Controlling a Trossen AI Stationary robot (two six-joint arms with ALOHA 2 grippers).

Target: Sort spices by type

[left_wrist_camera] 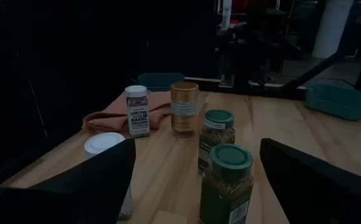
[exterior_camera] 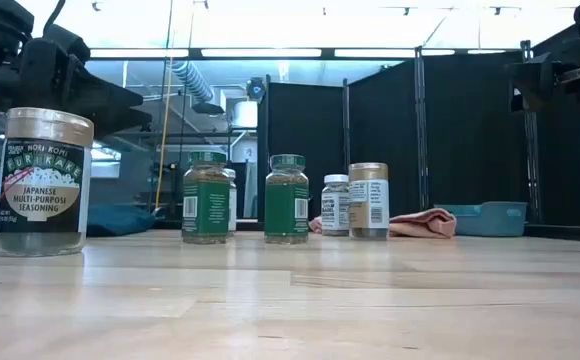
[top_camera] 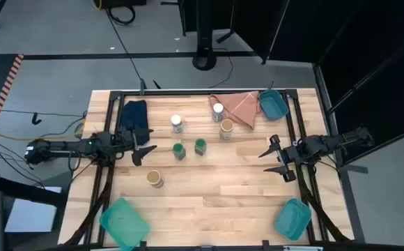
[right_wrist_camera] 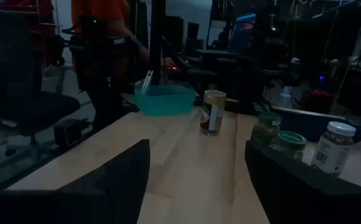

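Six spice jars stand upright on their bases on the wooden table [top_camera: 209, 202]. Two have white lids [top_camera: 177, 124] [top_camera: 218, 110], two green lids [top_camera: 179, 150] [top_camera: 200, 146], and two tan lids [top_camera: 226, 129] [top_camera: 154, 178]. My left gripper [top_camera: 145, 146] hovers open just left of the green-lidded pair; in its wrist view the nearer green jar [left_wrist_camera: 227, 183] stands ahead between the fingers, untouched. My right gripper [top_camera: 268, 160] is open at the table's right side, apart from every jar; the near tan jar [right_wrist_camera: 213, 112] shows far ahead of it.
Teal bins sit at the far right corner [top_camera: 273, 104], near left [top_camera: 124, 222] and near right [top_camera: 292, 218]. A dark blue cloth [top_camera: 134, 115] lies at the far left, a salmon cloth [top_camera: 240, 108] beside the far bin. A person [right_wrist_camera: 103, 37] stands beyond the table.
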